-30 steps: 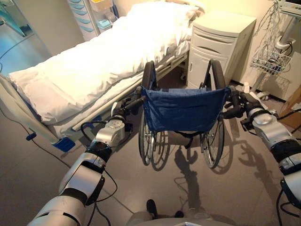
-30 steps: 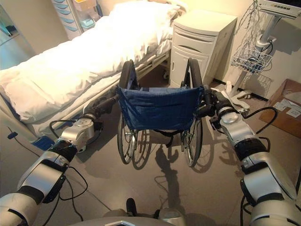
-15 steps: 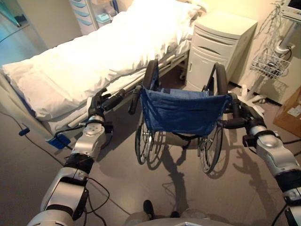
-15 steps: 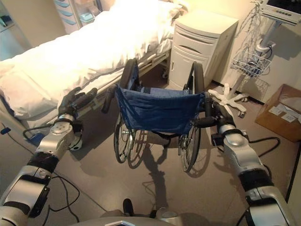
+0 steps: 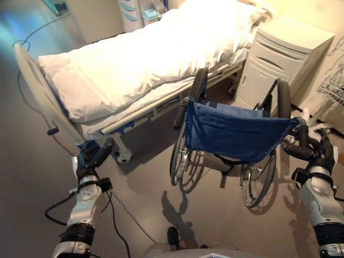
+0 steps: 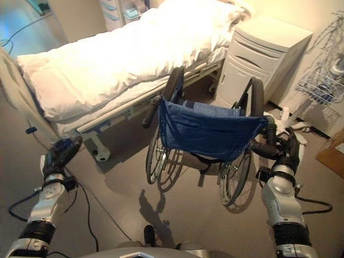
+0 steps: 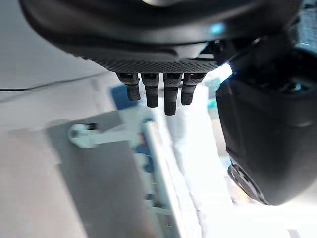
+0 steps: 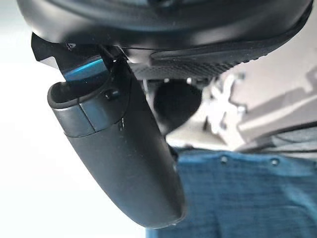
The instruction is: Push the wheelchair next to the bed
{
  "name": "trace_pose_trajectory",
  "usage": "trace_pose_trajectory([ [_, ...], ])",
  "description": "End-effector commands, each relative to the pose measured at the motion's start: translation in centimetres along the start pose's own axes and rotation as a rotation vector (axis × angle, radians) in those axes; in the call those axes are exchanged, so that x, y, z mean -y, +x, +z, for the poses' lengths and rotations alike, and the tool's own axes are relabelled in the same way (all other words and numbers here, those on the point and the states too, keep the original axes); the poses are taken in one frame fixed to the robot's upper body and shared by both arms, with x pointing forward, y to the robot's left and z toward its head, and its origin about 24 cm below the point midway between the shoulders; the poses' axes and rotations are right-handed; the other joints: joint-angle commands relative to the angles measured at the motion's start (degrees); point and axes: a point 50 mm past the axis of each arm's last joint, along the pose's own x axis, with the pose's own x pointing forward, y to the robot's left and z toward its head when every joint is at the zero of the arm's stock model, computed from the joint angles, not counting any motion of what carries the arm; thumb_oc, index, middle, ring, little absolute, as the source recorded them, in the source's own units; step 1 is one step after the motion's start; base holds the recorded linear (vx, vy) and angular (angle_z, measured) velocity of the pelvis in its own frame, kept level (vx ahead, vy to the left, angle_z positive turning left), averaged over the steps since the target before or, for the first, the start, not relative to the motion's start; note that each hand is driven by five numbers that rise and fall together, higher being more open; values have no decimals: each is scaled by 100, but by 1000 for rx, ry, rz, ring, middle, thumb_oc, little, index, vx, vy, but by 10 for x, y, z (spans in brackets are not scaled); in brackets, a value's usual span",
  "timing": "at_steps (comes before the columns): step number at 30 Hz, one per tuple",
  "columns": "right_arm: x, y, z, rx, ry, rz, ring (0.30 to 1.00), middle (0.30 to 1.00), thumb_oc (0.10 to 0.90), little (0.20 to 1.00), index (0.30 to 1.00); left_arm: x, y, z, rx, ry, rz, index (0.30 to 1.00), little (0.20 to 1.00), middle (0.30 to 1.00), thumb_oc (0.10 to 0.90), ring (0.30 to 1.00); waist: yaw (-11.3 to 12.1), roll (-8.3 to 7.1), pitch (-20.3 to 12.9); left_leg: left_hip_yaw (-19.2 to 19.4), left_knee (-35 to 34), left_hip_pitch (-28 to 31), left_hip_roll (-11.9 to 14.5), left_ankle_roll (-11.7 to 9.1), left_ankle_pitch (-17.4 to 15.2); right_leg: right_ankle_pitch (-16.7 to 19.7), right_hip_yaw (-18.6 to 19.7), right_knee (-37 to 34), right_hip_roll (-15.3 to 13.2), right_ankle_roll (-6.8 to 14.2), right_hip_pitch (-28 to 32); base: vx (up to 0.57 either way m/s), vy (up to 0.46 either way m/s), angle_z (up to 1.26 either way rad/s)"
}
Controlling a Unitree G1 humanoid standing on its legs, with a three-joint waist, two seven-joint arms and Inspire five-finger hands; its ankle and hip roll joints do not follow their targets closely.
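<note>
The wheelchair point(image 5: 236, 131) has a blue cloth back point(image 8: 237, 193) and stands beside the white bed point(image 5: 150, 59), its front towards the bedside cabinet. My right hand point(image 5: 318, 156) is open at the wheelchair's right push handle point(image 6: 266, 150), whose round end point(image 8: 176, 104) shows past the thumb in the right wrist view. The left push handle point(image 5: 180, 112) is free. My left hand point(image 5: 88, 160) hangs low at the left near the bed's foot end, well apart from the wheelchair. Its fingers point(image 7: 168, 96) are straight and hold nothing.
A white bedside cabinet point(image 5: 285, 59) stands just beyond the wheelchair. A wire basket on a stand point(image 6: 322, 80) and a cardboard box point(image 6: 334, 153) are at the right. The bed's footboard point(image 5: 37, 91) and side rail point(image 7: 163, 168) are close to my left hand. Drawers point(image 5: 134, 8) stand behind the bed.
My left hand has let go of the left push handle and dropped back to the lower left. The right hand stays at its handle. The view has shifted left.
</note>
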Motion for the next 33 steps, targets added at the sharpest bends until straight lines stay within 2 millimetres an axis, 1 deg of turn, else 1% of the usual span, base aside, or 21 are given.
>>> trace_pose_trajectory([
  [1, 42, 18, 73, 339, 395, -414, 900, 900, 800, 900, 900, 1, 5, 25, 170, -32, 5, 900, 900, 900, 800, 900, 169, -52, -428, 192, 116, 617, 25, -314, -1033, 672, 346, -180, -218, 452, -425, 19, 7, 19],
  [3, 44, 15, 65, 309, 481, -502, 900, 900, 800, 900, 900, 5, 1, 11, 128, -21, -15, 900, 900, 900, 800, 900, 200, -32, -434, 171, 122, 610, 15, -309, -1034, 682, 345, -191, -219, 447, -423, 19, 7, 18],
  [6, 45, 15, 53, 271, 520, -561, 900, 900, 800, 900, 900, 12, -2, -2, 90, 13, -45, 900, 900, 900, 800, 900, 239, -18, -448, 156, 129, 598, 5, -302, -1039, 695, 327, -203, -223, 442, -430, 14, 2, 10],
  [9, 38, 12, 44, 247, 526, -544, 900, 900, 800, 900, 900, 19, -7, -18, 38, 64, -89, 900, 900, 900, 800, 900, 248, -9, -464, 159, 147, 572, -1, -298, -1035, 701, 324, -196, -228, 441, -455, 0, 0, 0],
  [11, 31, 10, 33, 212, 576, -458, 900, 900, 800, 900, 900, 22, -11, -30, -1, 78, -112, 900, 900, 900, 800, 900, 234, -1, -473, 172, 154, 558, -1, -288, -1036, 696, 331, -177, -229, 439, -481, 0, 0, 0],
  [12, 24, 7, 24, 181, 617, -372, 900, 900, 800, 900, 900, 22, -14, -40, -41, 78, -126, 900, 900, 900, 800, 900, 214, 5, -472, 190, 161, 550, 1, -285, -1036, 693, 337, -165, -231, 438, -500, -10, 3, -3],
  [14, 14, -1, 5, 122, 619, -234, 900, 900, 800, 900, 900, 19, -18, -55, -96, 104, -147, 900, 900, 900, 800, 900, 159, 14, -468, 212, 167, 545, -3, -276, -1042, 684, 364, -136, -231, 442, -536, -14, 0, -5],
  [15, 8, -7, -6, 86, 599, -160, 900, 900, 800, 900, 900, 16, -21, -64, -135, 111, -148, 900, 900, 900, 800, 900, 123, 12, -454, 232, 178, 539, -4, -268, -1049, 681, 388, -124, -232, 445, -555, -21, -7, -4],
  [16, 6, -13, -16, 60, 567, -120, 900, 900, 800, 900, 900, 13, -24, -70, -157, 115, -148, 900, 900, 900, 800, 900, 92, 7, -448, 250, 187, 535, -4, -267, -1049, 680, 402, -106, -230, 448, -575, -26, -18, -9],
  [18, 3, -26, -46, -30, 405, -22, 900, 900, 800, 900, 900, 6, -31, -86, -223, 134, -143, 900, 900, 900, 800, 900, 10, -15, -417, 306, 207, 534, -1, -261, -1056, 678, 446, -69, -223, 456, -617, -31, -27, -16],
  [19, 6, -30, -57, -64, 350, -10, 900, 900, 800, 900, 900, 2, -33, -91, -246, 141, -141, 900, 900, 900, 800, 900, -21, -24, -406, 330, 212, 528, 0, -261, -1056, 680, 459, -59, -222, 460, -637, -43, -37, -15],
  [20, 13, -37, -79, -130, 242, 15, 900, 900, 800, 900, 900, -3, -38, -101, -289, 146, -131, 900, 900, 900, 800, 900, -67, -42, -372, 355, 221, 534, 3, -256, -1068, 678, 489, -42, -213, 467, -652, -35, -31, -14],
  [21, 15, -39, -84, -146, 221, 22, 900, 900, 800, 900, 900, -4, -39, -103, -299, 148, -133, 900, 900, 900, 800, 900, -75, -46, -366, 362, 221, 535, 4, -256, -1070, 677, 493, -41, -212, 468, -654, -31, -33, -11],
  [22, 18, -43, -95, -182, 180, 36, 900, 900, 800, 900, 900, -6, -42, -109, -317, 153, -129, 900, 900, 900, 800, 900, -94, -53, -354, 373, 218, 544, 5, -251, -1077, 674, 506, -38, -205, 469, -657, -29, -30, -10],
  [23, 25, -51, -114, -252, 107, 59, 900, 900, 800, 900, 900, -9, -46, -116, -349, 153, -122, 900, 900, 900, 800, 900, -119, -62, -334, 397, 216, 554, 13, -250, -1082, 678, 525, -38, -200, 471, -659, -29, -31, -10],
  [25, 31, -58, -129, -316, 84, 58, 900, 900, 800, 900, 900, -10, -49, -122, -372, 159, -125, 900, 900, 900, 800, 900, -142, -65, -317, 423, 216, 572, 17, -248, -1091, 679, 547, -39, -191, 473, -654, -22, -19, -17],
  [28, 45, -72, -154, -432, -56, 69, 900, 900, 800, 900, 900, -10, -55, -132, -411, 190, -143, 900, 900, 900, 800, 900, -176, -57, -310, 463, 219, 584, 28, -249, -1103, 672, 566, -39, -184, 476, -651, -31, -12, -14],
  [29, 55, -82, -169, -507, -184, 100, 900, 900, 800, 900, 900, -11, -57, -135, -432, 189, -140, 900, 900, 900, 800, 900, -200, -44, -308, 491, 217, 585, 38, -253, -1102, 668, 578, -31, -180, 480, -662, -41, -2, -10],
  [30, 61, -86, -175, -542, -242, 100, 900, 900, 800, 900, 900, -12, -57, -137, -440, 188, -138, 900, 900, 900, 800, 900, -210, -39, -307, 503, 217, 587, 42, -253, -1102, 667, 588, -29, -178, 482, -666, -43, 1, -15],
  [32, 80, -100, -193, -696, -347, 113, 900, 900, 800, 900, 900, -13, -58, -140, -462, 185, -139, 900, 900, 900, 800, 900, -225, -31, -300, 523, 221, 585, 50, -251, -1107, 667, 612, -27, -174, 487, -675, -40, -4, -20],
  [33, 91, -110, -201, -770, -431, 144, 900, 900, 800, 900, 900, -13, -59, -142, -475, 185, -151, 900, 900, 900, 800, 900, -228, -27, -296, 524, 217, 586, 53, -254, -1109, 671, 619, -31, -172, 489, -674, -36, -8, -13],
])
